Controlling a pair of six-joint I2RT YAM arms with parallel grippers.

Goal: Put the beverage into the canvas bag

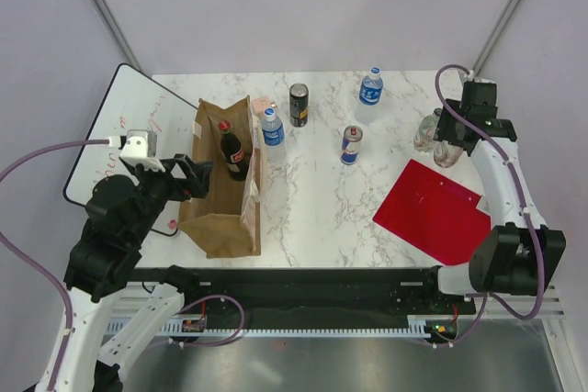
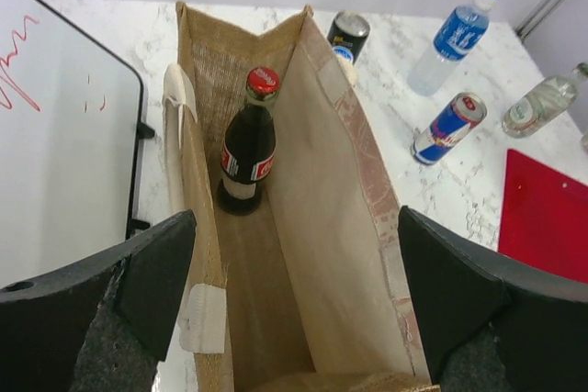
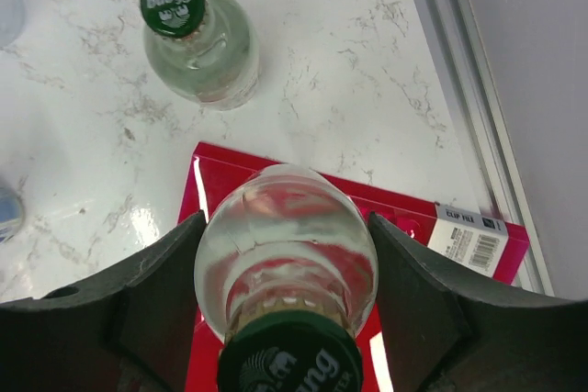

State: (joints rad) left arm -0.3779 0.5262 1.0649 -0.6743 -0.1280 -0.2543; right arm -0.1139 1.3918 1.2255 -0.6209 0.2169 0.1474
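The bag (image 2: 322, 227) runs off the left wrist view's lower edge. The right wrist view's lower edge cuts the clear bottle (image 3: 285, 245) at its cap (image 3: 289, 364). The dark can (image 1: 299, 105) has a label too small to read.

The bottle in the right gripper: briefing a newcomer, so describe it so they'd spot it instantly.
Find the flat red mat on the right of the white marble table. By its far corner, held up off the table, is the clear glass bottle with a green cap, clamped between the right gripper's fingers; its twin stands free.
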